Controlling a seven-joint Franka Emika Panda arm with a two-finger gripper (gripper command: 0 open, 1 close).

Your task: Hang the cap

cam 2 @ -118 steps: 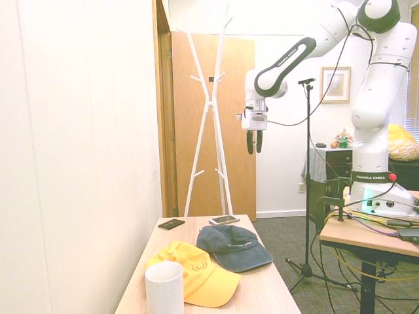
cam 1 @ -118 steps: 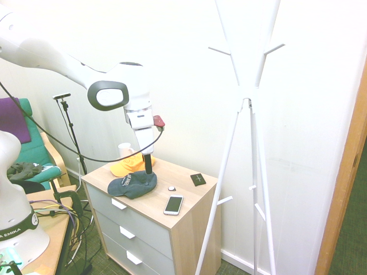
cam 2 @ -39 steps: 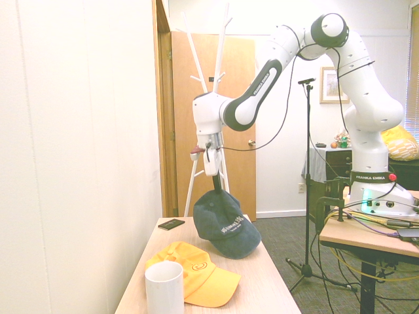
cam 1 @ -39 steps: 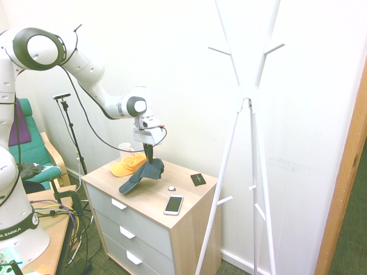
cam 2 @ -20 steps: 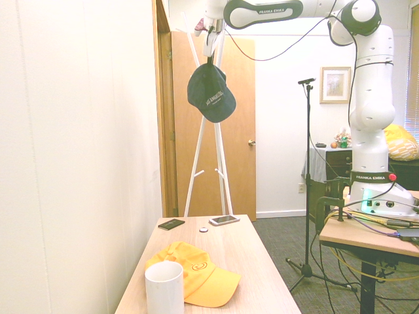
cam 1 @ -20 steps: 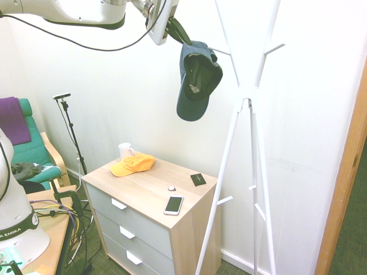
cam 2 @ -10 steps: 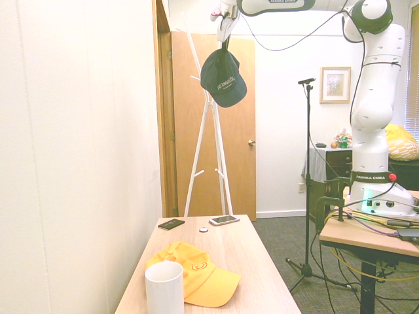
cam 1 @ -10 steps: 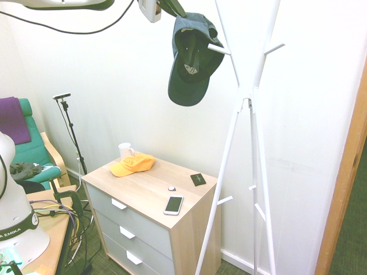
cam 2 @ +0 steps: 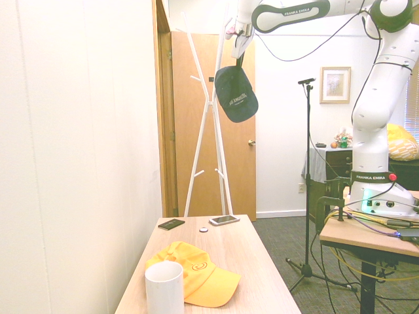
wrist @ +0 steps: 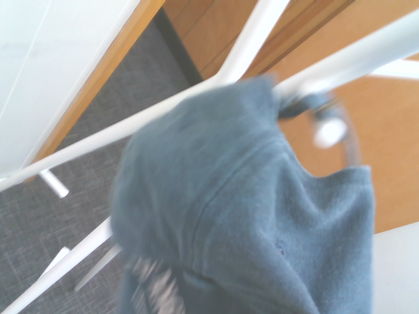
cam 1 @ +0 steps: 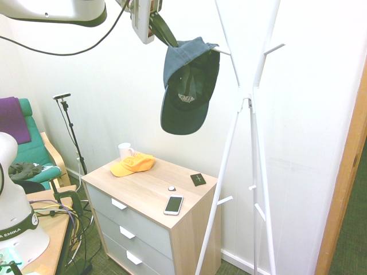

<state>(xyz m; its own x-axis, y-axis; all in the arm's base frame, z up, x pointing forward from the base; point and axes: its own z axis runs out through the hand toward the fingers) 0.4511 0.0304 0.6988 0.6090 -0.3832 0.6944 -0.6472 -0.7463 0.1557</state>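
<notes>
The cap (cam 1: 186, 86) is dark navy with small white lettering and hangs open side out, high above the dresser. My gripper (cam 1: 163, 32) is shut on its rear edge, and the brim points down. The cap's upper right edge meets a short peg (cam 1: 222, 51) of the white coat rack (cam 1: 250, 97); whether the peg is inside the cap I cannot tell. From the other side, the cap (cam 2: 237, 95) hangs under the gripper (cam 2: 238, 51), to the right of the coat rack (cam 2: 208, 104). Blurred blue fabric of the cap (wrist: 229, 216) fills the wrist view, crossed by white rack arms (wrist: 78, 147).
On the wooden dresser (cam 1: 152, 197) lie an orange-yellow cap (cam 1: 133, 164), a white mug (cam 1: 124, 150), a phone (cam 1: 174, 204), a dark wallet (cam 1: 198, 179) and a small round thing (cam 1: 171, 188). A wooden door (cam 2: 239, 131) stands behind the rack. A green chair (cam 1: 31, 152) is at the left.
The gripper has carried the cap up from the dresser to the rack; the cap now hangs high, with its upper edge at the rack's short peg.
</notes>
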